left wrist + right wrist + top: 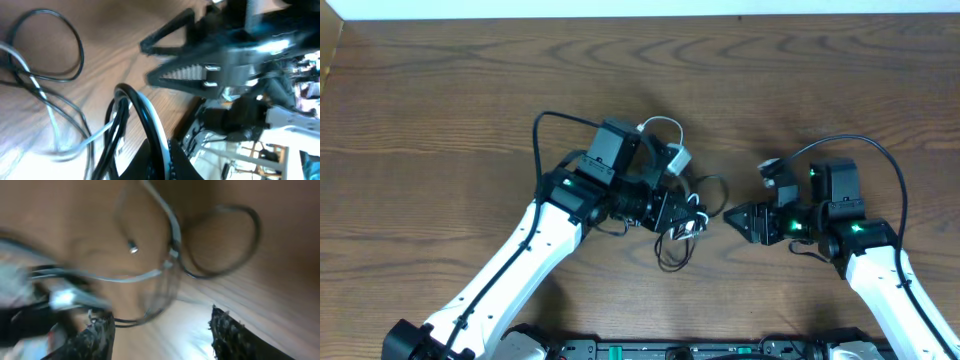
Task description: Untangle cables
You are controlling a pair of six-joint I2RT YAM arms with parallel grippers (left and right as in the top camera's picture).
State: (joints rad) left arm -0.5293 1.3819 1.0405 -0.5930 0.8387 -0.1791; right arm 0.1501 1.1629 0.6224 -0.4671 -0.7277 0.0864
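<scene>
A tangle of black and white cables (682, 215) lies mid-table, with a white plug (677, 157) at its far end. My left gripper (690, 222) is shut on a black and a white strand (150, 125), pinched between its fingers (180, 162). More loops (47, 47) lie to the right and front of it on the wood. My right gripper (730, 220) faces the tangle from the right and stands open, its jaws (185, 60) spread. In the right wrist view the gripper (162, 335) holds nothing; a black loop (220, 240) and a pale cable (167, 225) lie ahead of it.
The wooden table (440, 100) stretches bare to the left and back. Each arm's own black cable (545, 135) arcs over its wrist. The table's near edge (720, 345) has equipment below it.
</scene>
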